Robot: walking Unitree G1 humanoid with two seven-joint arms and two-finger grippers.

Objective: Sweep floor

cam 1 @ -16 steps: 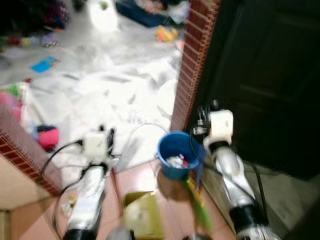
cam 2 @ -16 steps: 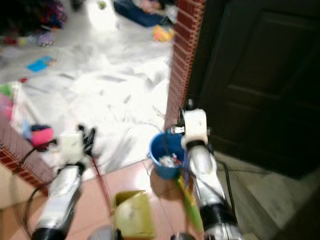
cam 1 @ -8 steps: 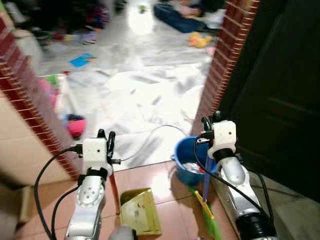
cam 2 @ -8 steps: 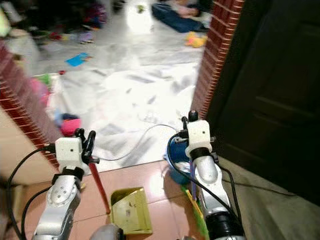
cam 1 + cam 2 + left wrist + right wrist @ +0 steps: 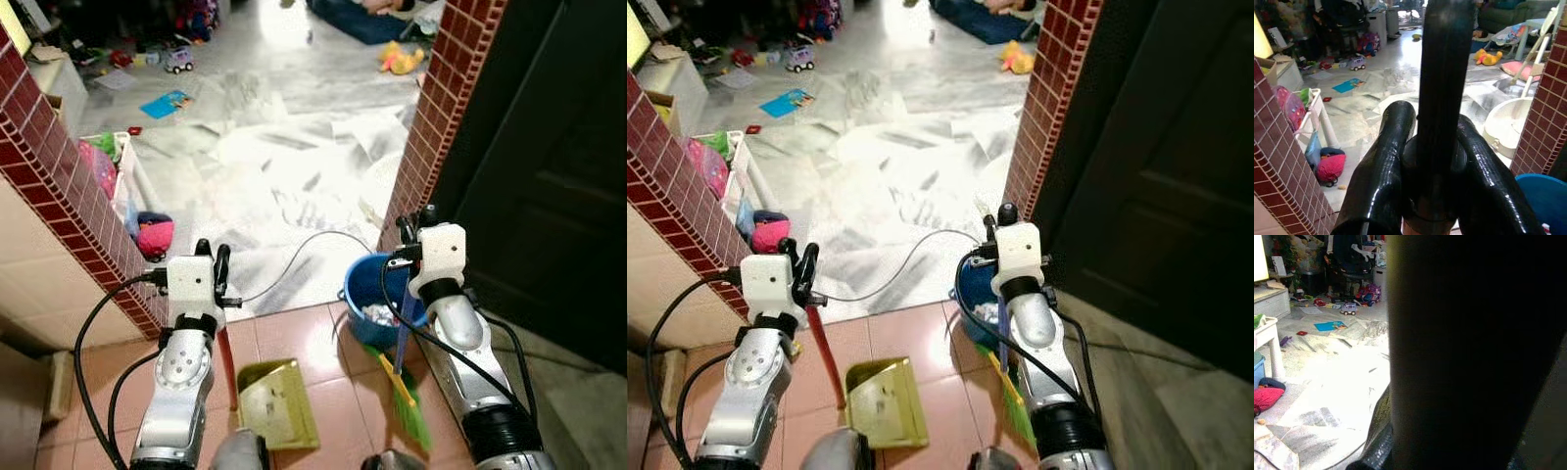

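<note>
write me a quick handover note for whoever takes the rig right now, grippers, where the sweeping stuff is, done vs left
Left gripper: shut on the dark red pole handle of the yellow-green plastic dustpan, whose pan rests on the terracotta floor tiles between the arms.
Right gripper: shut on the blue handle of the green-bristled broom, bristles down on the tiles beside the round blue plastic bucket, which holds scraps.
Done: both tools in hand; pan looks nearly empty.
Left: sweeping itself. The pale marble floor beyond the brick pillars is strewn with toys and paper; a thin cable crosses the threshold, so mind it.
</note>
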